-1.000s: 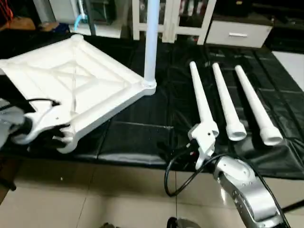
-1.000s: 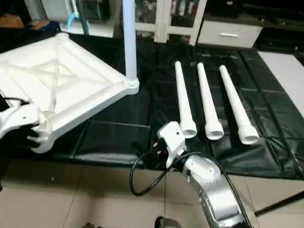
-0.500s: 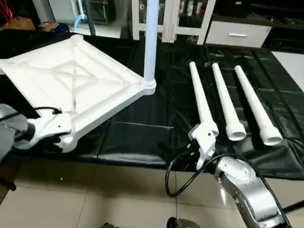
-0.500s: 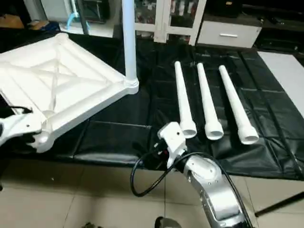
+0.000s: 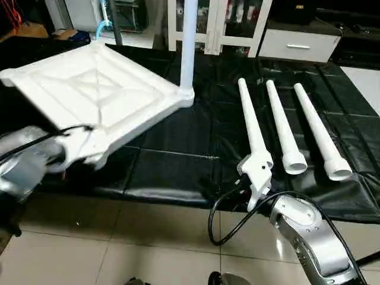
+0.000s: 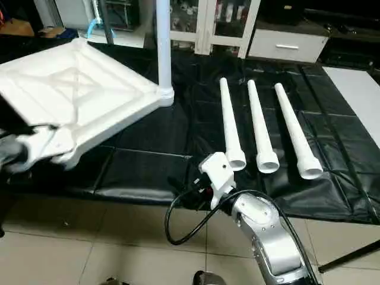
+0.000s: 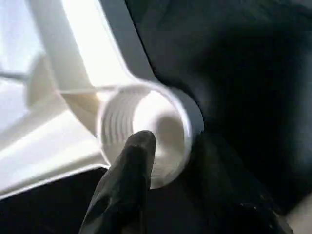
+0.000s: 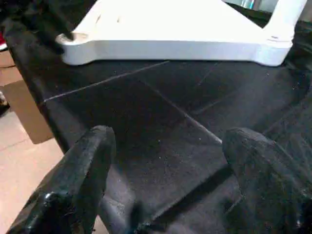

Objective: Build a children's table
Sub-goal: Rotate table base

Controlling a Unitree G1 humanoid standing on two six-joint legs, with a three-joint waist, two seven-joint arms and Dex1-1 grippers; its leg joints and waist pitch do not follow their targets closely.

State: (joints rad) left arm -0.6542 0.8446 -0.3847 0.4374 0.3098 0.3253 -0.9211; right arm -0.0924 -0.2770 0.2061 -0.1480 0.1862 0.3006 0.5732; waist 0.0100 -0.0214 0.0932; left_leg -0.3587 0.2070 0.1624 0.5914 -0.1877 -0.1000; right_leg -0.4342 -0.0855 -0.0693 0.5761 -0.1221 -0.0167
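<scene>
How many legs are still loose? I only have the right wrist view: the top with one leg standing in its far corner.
Observer: Three loose legs lie side by side on the black mat, just beyond the open right gripper.
Operator: And the dark shape at the top's other corner?
Observer: That is the left gripper. One finger sits inside the corner socket of the table top, gripping its wall.

Two black fingers stand wide apart over the black mat; beyond, the white tabletop lies.
</scene>
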